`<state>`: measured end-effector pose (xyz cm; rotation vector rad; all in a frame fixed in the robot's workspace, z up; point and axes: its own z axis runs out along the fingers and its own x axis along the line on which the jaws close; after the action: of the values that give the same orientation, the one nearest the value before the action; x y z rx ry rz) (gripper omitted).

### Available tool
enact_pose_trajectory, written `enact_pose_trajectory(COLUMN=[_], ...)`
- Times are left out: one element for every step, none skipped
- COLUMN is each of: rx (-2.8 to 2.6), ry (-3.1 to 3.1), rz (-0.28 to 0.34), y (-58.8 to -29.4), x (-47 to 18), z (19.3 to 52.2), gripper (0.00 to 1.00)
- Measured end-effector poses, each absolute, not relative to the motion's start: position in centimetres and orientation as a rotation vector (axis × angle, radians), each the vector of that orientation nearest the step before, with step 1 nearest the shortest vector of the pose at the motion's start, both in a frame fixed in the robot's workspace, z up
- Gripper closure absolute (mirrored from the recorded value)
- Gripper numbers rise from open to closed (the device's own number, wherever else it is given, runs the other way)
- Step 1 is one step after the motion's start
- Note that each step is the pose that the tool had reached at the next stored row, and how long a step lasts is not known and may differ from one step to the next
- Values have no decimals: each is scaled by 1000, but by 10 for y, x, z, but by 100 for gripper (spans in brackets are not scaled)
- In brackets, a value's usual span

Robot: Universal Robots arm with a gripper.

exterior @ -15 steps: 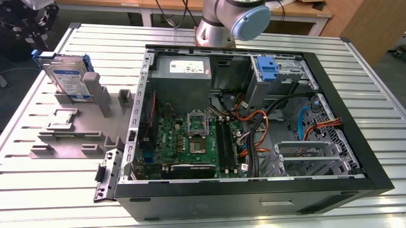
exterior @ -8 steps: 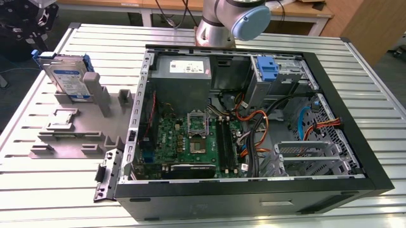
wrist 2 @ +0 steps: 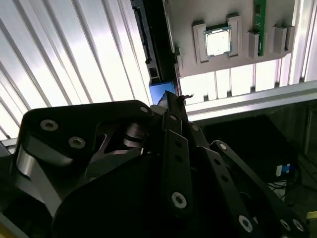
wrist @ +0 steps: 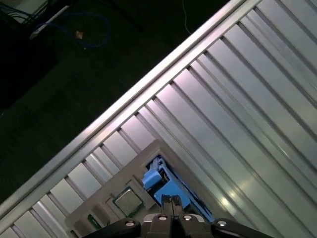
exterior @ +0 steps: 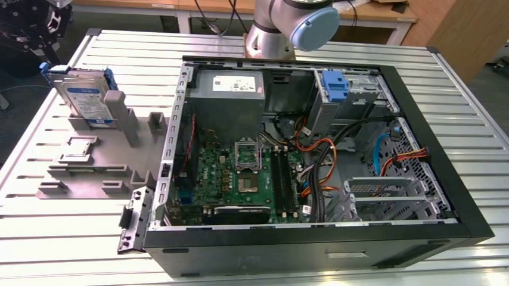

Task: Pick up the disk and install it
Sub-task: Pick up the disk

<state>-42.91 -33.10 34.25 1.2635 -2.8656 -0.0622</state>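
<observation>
Found the disk (exterior: 83, 98) upright in the grey holder (exterior: 95, 173) on the table (exterior: 71, 238), beside the open computer case (exterior: 318, 241). Saw the hand (wrist: 172, 201) above it, closed on nothing. Judged pickup and installation both undone.

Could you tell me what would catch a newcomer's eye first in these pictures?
The open computer case in the middle of the ribbed metal table draws the eye first, its green motherboard and coloured cables laid bare. At the exterior view's left, the disk stands on edge in a grey fixture, blue rails round it. In the first wrist view the gripper hangs over that disk.
</observation>
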Motion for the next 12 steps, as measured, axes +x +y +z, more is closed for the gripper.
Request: enact_pose_trajectory(rx=[1288,1311,1332,1350,1360,1365,1365,1365,1365,1365,1365,1365], ry=[-2854,-2844,-2833,-2825,-2819,-2817,-2817,-2817,-2816,-2816,-2816,-2816], rz=[-62,-62,-61,-61,-61,-61,-60,-59,-59,-59,-59,-59], y=[-331,-331,-331,-331,-331,-331,-331,-331,-331,-331,-331,-331], x=[-429,-429,-429,-429,-429,-429,-429,-429,-429,-429,-428,-428], z=[342,342,342,342,342,342,342,342,342,342,342,342], gripper=[90,90,90,90,90,90,90,90,90,90,90,90])
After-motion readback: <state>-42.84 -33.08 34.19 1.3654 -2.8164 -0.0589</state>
